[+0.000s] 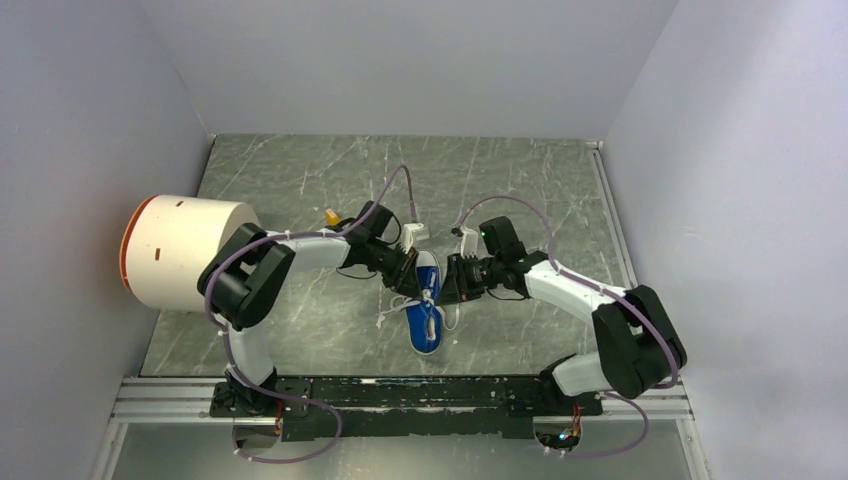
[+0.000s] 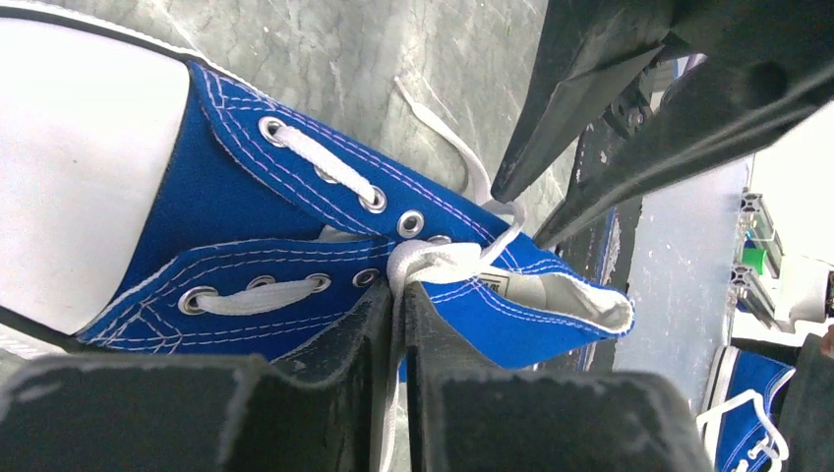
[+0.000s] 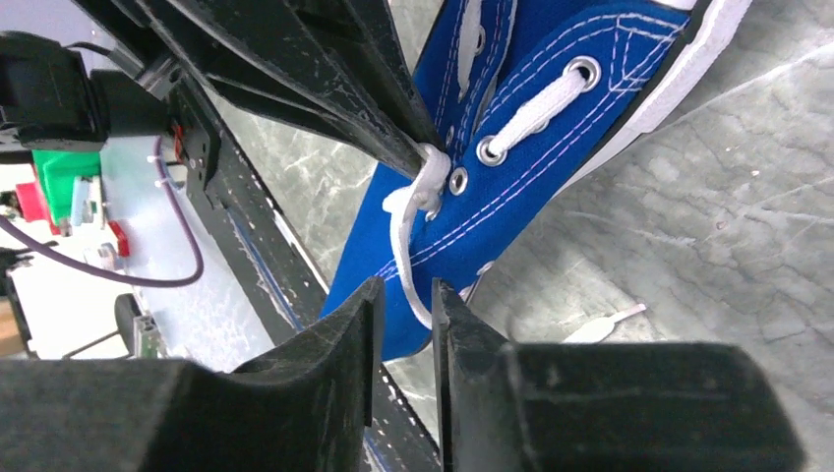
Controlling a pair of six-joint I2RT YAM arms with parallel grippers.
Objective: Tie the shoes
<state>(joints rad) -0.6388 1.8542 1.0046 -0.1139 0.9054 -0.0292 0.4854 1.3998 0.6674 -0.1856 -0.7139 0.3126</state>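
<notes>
Pinching the sneaker's point(image 2: 258, 202) lace point(image 2: 445, 258) is the left end effector point(image 2: 396, 297).

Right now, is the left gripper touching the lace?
Touching. The left wrist view shows the lace pinched between the fingers of the left gripper.

fingers point(image 3: 325, 359) slightly apart, lace point(image 3: 396, 246) entering gap, blue sneaker point(image 3: 502, 197) beyond

A small blue canvas sneaker point(image 1: 426, 310) sits upright at mid-table. Its white laces point(image 2: 433, 258) bunch at the top eyelets, ends trailing.
</notes>
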